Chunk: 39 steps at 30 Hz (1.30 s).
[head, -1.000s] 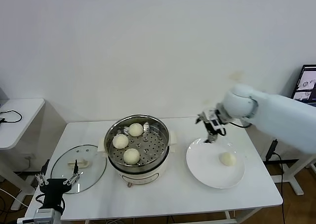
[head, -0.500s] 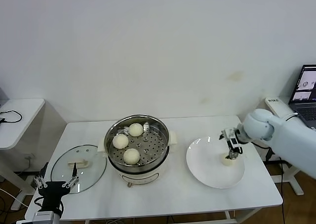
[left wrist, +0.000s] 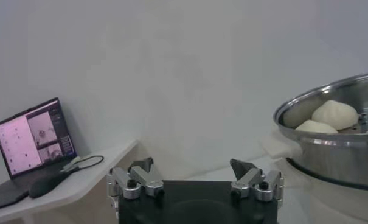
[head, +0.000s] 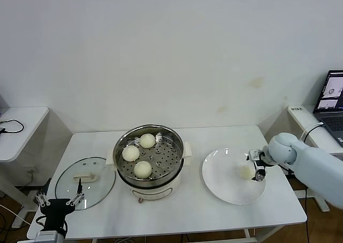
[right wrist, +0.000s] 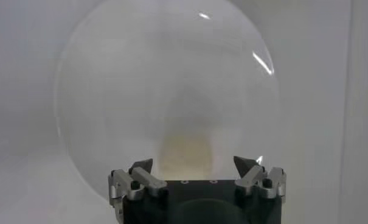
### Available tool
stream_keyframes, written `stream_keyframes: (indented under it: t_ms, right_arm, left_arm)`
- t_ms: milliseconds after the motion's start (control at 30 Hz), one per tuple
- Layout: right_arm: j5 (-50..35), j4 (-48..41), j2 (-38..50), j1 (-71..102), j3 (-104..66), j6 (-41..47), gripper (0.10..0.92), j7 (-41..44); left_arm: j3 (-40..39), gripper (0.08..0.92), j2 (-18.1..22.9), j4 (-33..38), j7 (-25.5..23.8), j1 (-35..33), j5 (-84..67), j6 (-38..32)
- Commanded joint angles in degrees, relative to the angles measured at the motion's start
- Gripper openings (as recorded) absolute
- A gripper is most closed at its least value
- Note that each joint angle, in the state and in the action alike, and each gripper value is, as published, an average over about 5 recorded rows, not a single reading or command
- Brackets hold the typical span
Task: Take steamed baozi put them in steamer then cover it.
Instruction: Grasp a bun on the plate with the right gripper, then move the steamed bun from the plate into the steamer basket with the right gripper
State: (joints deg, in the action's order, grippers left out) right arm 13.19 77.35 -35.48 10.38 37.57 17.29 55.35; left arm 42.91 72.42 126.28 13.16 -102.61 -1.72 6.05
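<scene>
The steel steamer (head: 151, 157) stands mid-table with three baozi (head: 142, 169) on its perforated tray; it also shows in the left wrist view (left wrist: 329, 143). The last baozi (head: 245, 171) lies on the white plate (head: 228, 186). My right gripper (head: 257, 167) is open, low over the plate right beside this baozi, which sits between its fingers in the right wrist view (right wrist: 187, 152). The glass cover (head: 86, 181) lies flat left of the steamer. My left gripper (head: 59, 203) is open and parked at the table's front left, by the cover's edge.
A small white side table (head: 19, 127) stands to the left. A laptop (head: 333, 95) sits on a desk at the right, beyond the table's edge. The plate fills most of the right wrist view (right wrist: 165, 91).
My right gripper has moved right from above the plate's far rim and come down beside the baozi on the plate. The left arm has hardly moved.
</scene>
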Motion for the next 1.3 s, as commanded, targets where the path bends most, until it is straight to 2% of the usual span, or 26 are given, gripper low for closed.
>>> stream_keyframes:
  t_ms: [33, 300, 567, 867, 1300]
  right_arm:
    - [2.5, -5.6, -4.3, 4.3, -4.4, -0.6, 0.823, -0.5]
    - [2.6, -6.3, -5.8, 3.8, -4.2, -0.3, 0.813, -0.5]
    - [2.7, -6.0, -5.3, 3.5, -4.0, 0.1, 0.689, 0.5]
    - [1.9, -4.6, -3.9, 1.5, -3.1, 0.1, 0.630, 2.4]
    - [-9.9, 3.7, 1.5, -16.3, 9.3, 3.5, 0.602, 4.8]
  left_arm:
    - [0.1, 0.823, 0.1, 0.0, 0.0, 0.0, 0.0, 0.0]
    - [0.1, 0.823, 0.2, -0.2, 0.0, 0.0, 0.1, 0.0]
    - [0.1, 0.823, 0.3, -0.2, -0.1, 0.0, 0.1, 0.0]
    - [0.0, 0.823, 0.4, -0.1, -0.1, -0.1, 0.0, 0.0]
    - [0.0, 0.823, 0.3, 0.2, 0.0, -0.1, -0.1, -0.1]
